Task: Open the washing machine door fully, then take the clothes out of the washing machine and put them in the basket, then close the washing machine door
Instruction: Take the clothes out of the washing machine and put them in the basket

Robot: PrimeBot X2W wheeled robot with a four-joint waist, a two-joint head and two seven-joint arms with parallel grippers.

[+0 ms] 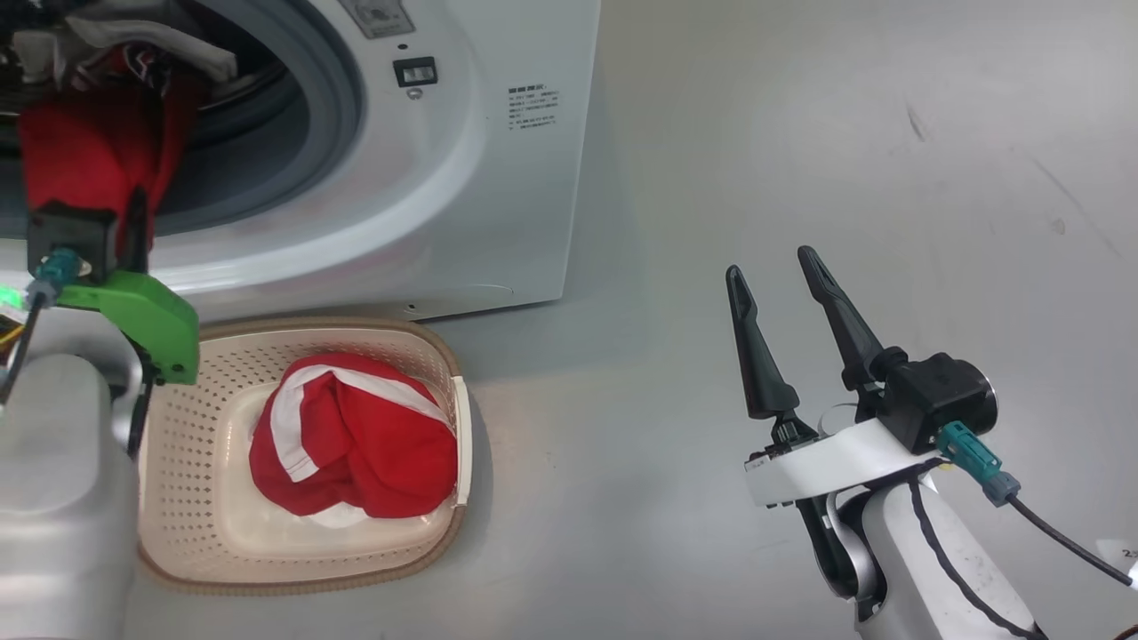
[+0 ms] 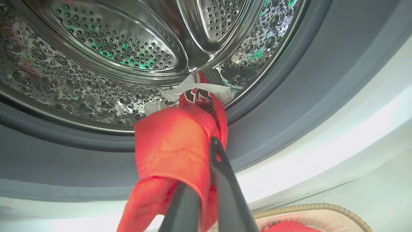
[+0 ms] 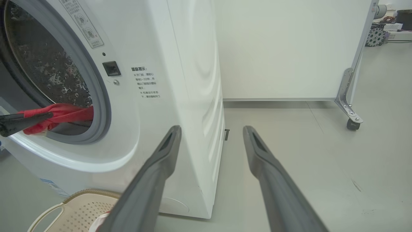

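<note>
Your left gripper is clamped tight on a red garment at the washer's mouth. The cloth drapes over the left finger only, and its white-trimmed far end lies on the lip of the drum. In the head view that grip sits at 10 o'clock, in front of the grey seal.

The basket stands on the floor at 7 o'clock, just in front of the washer's base and partly hidden by your left arm. A second garment, red with a white stripe, lies bunched inside it.

Your right gripper hangs at 4 o'clock, well apart from washer and basket — jaws spread wide, holding nothing, fingers pointing toward 12 over the floor. In the right wrist view the red garment shows at 9 o'clock in the mouth, with a left finger across it.
</note>
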